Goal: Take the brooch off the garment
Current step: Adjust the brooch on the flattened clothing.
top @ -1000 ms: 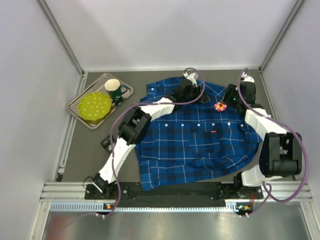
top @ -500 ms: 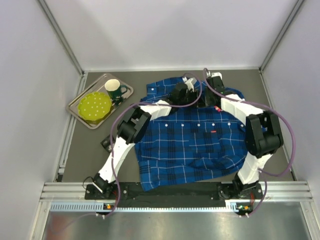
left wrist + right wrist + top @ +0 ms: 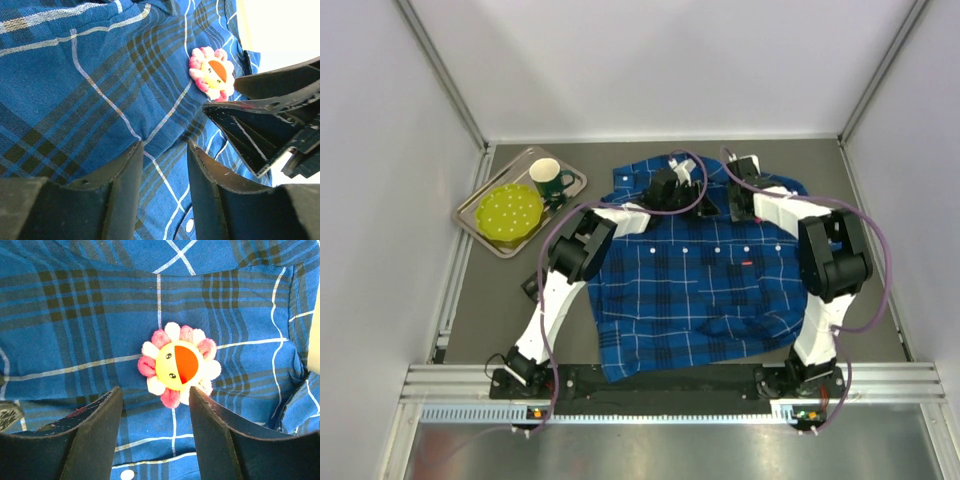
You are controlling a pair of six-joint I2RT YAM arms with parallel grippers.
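Right gripper (image 3: 154, 397), jaws wide, sits just beside the pink-petalled flower brooch (image 3: 180, 365) on the blue plaid garment (image 3: 700, 290) spread across the table (image 3: 880, 300). Left gripper (image 3: 165, 147), jaws narrowly parted, rests on the cloth nearby.

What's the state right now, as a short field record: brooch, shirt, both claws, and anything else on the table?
brooch: pink-petalled flower with a yellow face, pinned on the garment, not gripped
garment: blue plaid shirt spread on the table
left claw: open, over the fabric beside the brooch, holding nothing
right claw: open, brooch just ahead of its fingertips, not between them
other: tray at the far left with a green cup and a yellow-green plate
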